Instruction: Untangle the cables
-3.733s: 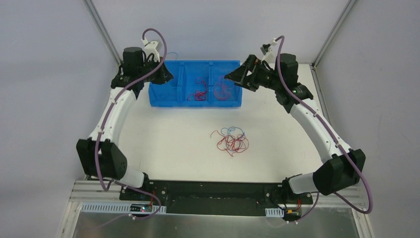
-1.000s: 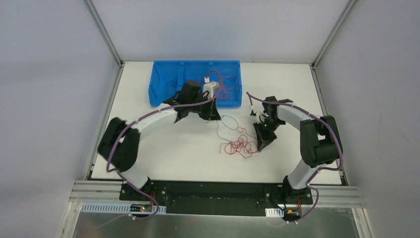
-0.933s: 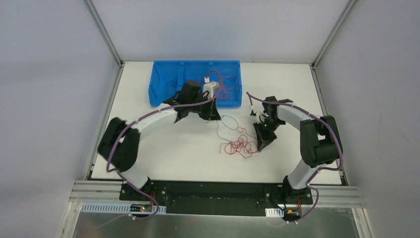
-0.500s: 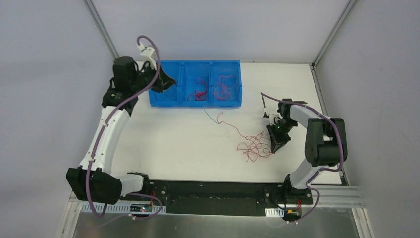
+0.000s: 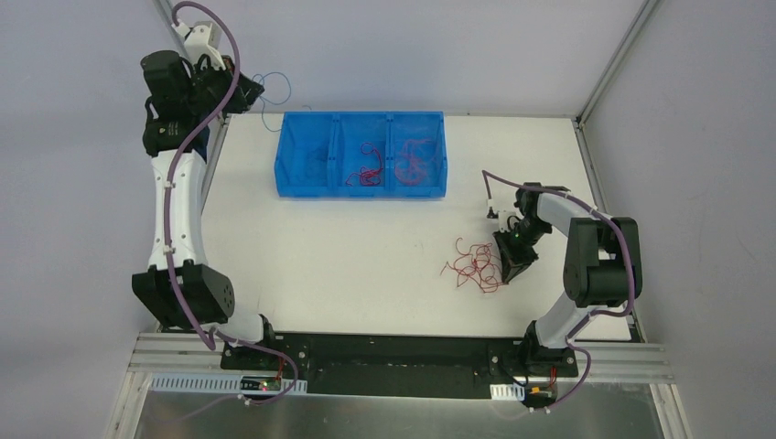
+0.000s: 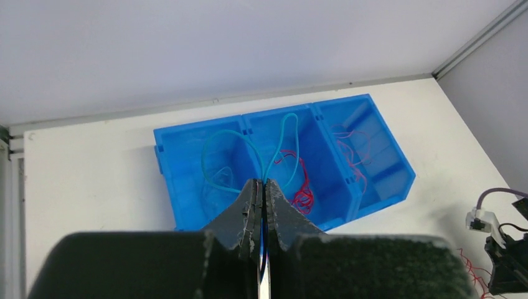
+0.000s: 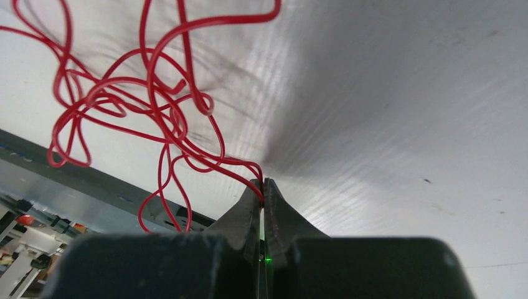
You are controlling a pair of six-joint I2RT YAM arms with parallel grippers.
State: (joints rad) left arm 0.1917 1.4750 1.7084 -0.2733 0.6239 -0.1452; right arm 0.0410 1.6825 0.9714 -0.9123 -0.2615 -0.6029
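The red cables (image 5: 474, 265) lie as a curly tangle on the white table, right of centre. My right gripper (image 5: 506, 266) is low at the tangle's right edge and shut on a red strand. In the right wrist view the jaws (image 7: 262, 182) pinch that strand, with the red loops (image 7: 124, 106) spreading up and left. My left gripper (image 5: 245, 91) is raised high at the far left, beyond the bin. It is shut on a thin blue cable (image 5: 290, 90) that loops in the air. In the left wrist view this blue cable (image 6: 297, 140) curls out of the shut jaws (image 6: 262, 182).
A blue three-compartment bin (image 5: 361, 191) stands at the back of the table. Red cables lie in its middle (image 5: 369, 172) and right (image 5: 413, 165) compartments. The left wrist view looks down on the bin (image 6: 383, 187). Grey walls and metal frame posts enclose the table.
The left arm has swung up and to the far left, carrying the blue cable clear of the table. The red tangle has drawn together beside the right gripper, which has come down to the table and shut.
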